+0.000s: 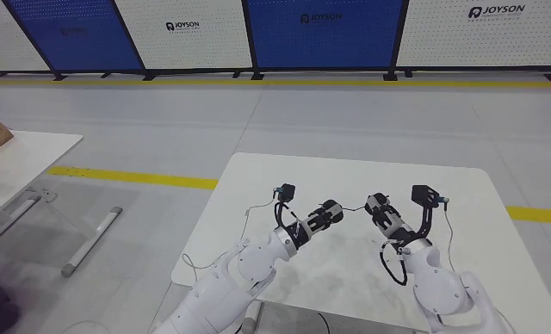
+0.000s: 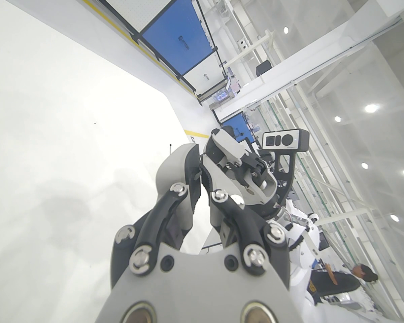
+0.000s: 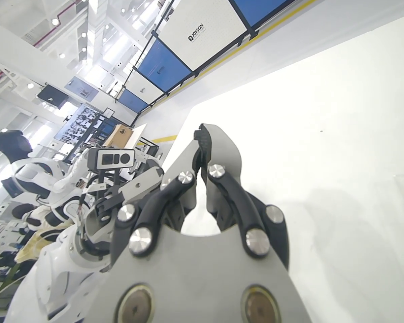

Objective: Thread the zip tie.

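The left end effector (image 1: 337,213) has its fingers pressed together. In the left wrist view (image 2: 200,168) the pads meet with barely a gap, and a thin dark sliver stands up just beside one finger. The right end effector (image 1: 371,204) is likewise pinched closed, and its own wrist view (image 3: 200,144) shows the dark ribbed pads meeting at the tip. The two tips point at each other, near but not touching.

From above, a fine dark strand spans the gap between the tips. I take it for the zip tie (image 1: 354,208), with one end held at each tip. It is too thin to make out the head, the tail or the exact grip. It hangs in the air above the middle of the white tabletop (image 1: 284,175), not resting on it.

This looks like the alignment step, with the two ends brought face to face and the tail not visibly through the head.

The next move calls for a small, careful closing of the gap. One end must stay steady while the other lines up with the slot. Both pinches need to stay firm, so the thin strap neither twists nor slips out of line.
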Controlling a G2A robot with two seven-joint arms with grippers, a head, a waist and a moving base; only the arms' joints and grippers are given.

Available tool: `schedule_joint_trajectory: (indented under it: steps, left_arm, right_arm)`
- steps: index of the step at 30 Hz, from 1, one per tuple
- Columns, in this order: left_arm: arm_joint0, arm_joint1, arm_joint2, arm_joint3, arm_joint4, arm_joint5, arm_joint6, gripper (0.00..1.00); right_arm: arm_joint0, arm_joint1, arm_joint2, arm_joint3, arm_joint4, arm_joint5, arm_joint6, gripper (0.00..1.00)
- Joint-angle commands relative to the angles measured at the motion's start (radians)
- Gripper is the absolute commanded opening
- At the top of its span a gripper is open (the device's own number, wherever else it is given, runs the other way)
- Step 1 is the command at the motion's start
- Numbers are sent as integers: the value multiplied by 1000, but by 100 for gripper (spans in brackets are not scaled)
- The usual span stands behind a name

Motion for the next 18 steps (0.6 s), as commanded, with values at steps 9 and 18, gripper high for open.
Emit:
schedule_joint_trajectory:
  steps: [9, 18]
  left_arm:
    - [0, 0, 0, 0, 0, 0, 0, 0]
    - [0, 0, 0, 0, 0, 0, 0, 0]
  right_arm:
    - [-13, -2, 10, -16, -8, 1, -15, 0]
    - [-11, -5, 7, -17, -16, 3, -7, 0]
